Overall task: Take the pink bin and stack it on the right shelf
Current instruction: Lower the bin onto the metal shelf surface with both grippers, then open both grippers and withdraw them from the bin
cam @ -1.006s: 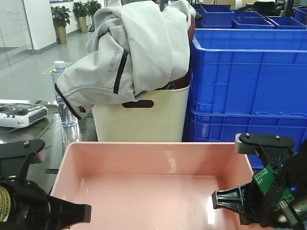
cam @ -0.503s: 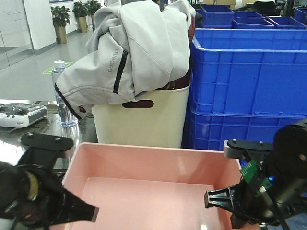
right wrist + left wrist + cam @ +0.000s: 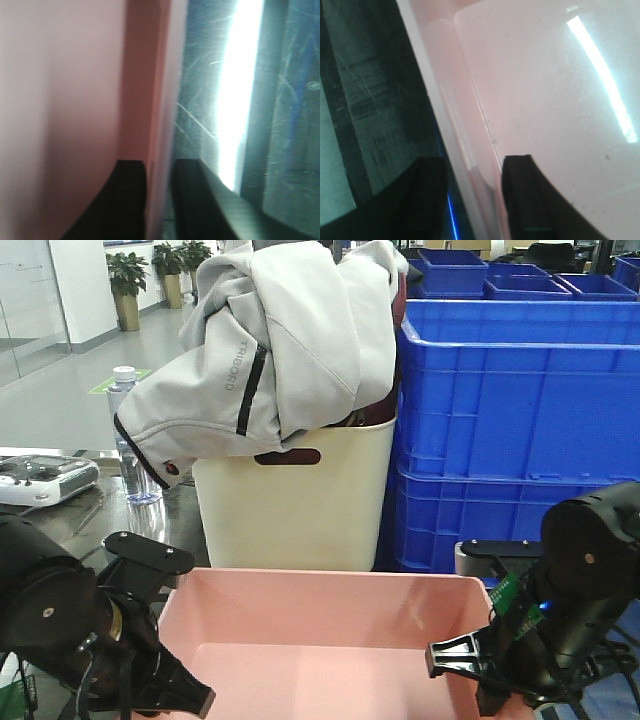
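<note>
The pink bin (image 3: 330,640) fills the lower middle of the front view, between my two arms, which are letting go of it. My left gripper (image 3: 185,690) is on its left wall and my right gripper (image 3: 450,660) is on its right wall. In the left wrist view my left gripper (image 3: 475,195) has one black finger inside the bin (image 3: 545,100) and one outside, on either side of the wall. In the right wrist view my right gripper (image 3: 159,200) straddles the bin's wall (image 3: 145,100) the same way. The shiny scratched steel shelf top (image 3: 95,515) lies under and left of the bin, and also shows in both wrist views (image 3: 365,100) (image 3: 200,115).
A tall cream bin (image 3: 300,505) draped with a grey jacket (image 3: 290,340) stands just behind the pink bin. Stacked blue crates (image 3: 520,390) rise at the right. A water bottle (image 3: 127,440) and a white controller (image 3: 40,480) sit on the steel top at the left.
The pink bin has sunk lower in the front view and looks narrower. Both arms have moved lower, still on its side walls.
</note>
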